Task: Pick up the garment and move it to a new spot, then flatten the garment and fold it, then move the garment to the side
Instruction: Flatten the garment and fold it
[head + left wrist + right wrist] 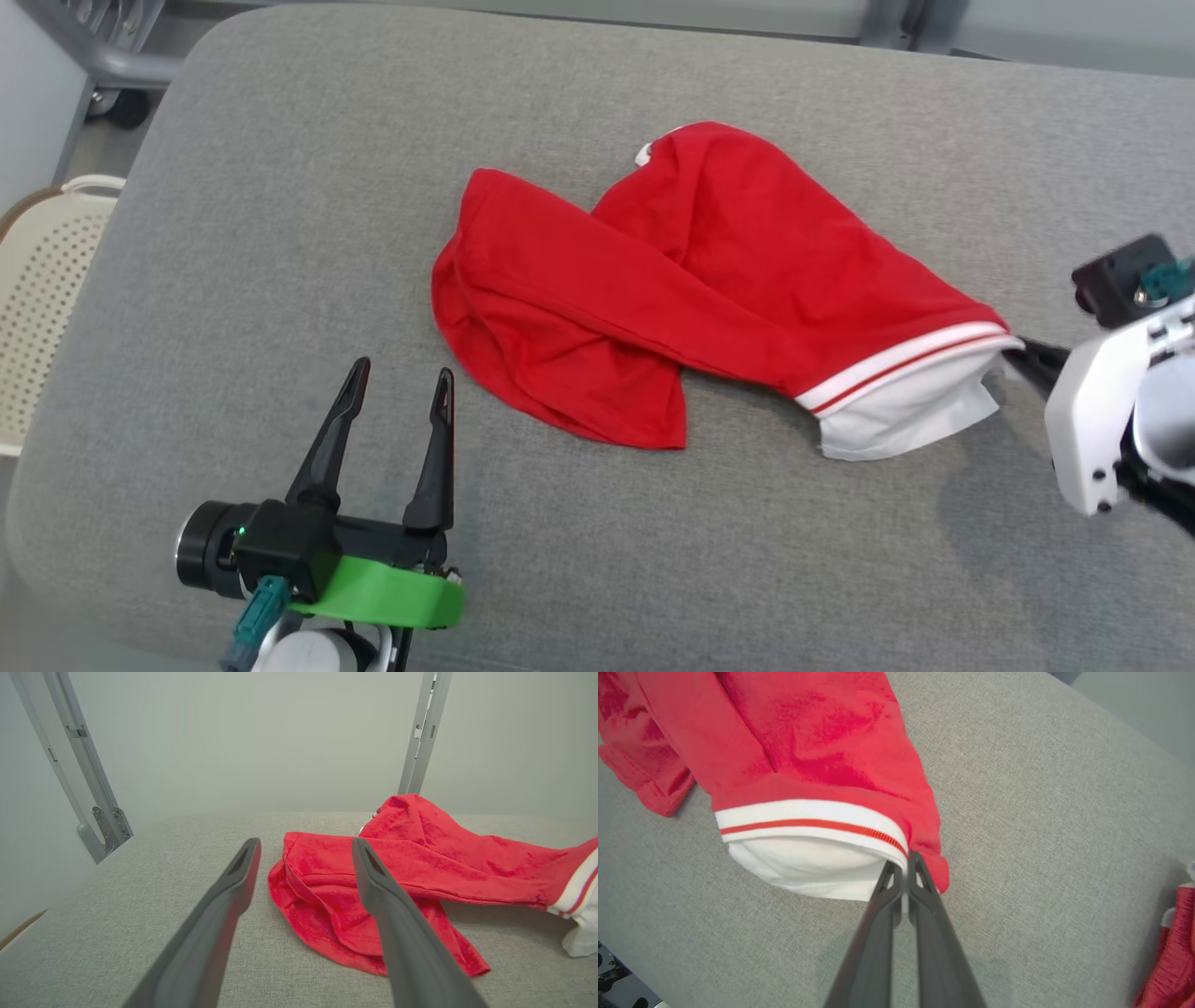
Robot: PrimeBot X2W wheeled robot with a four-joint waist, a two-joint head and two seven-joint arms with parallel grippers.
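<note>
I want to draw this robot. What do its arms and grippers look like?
Each has two long, dark grey fingers ending in points. The left gripper has a black base, a green band and a teal plug. The right gripper has a white wrist shell and a teal plug.

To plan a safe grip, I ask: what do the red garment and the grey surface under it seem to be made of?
The garment looks like soft knit fabric, perhaps cotton jersey: matte, loosely creased, with stitched hems. The surface looks like woven upholstery cloth: matte, with a visible flecked weave; its rounded corners suggest padding.
</note>
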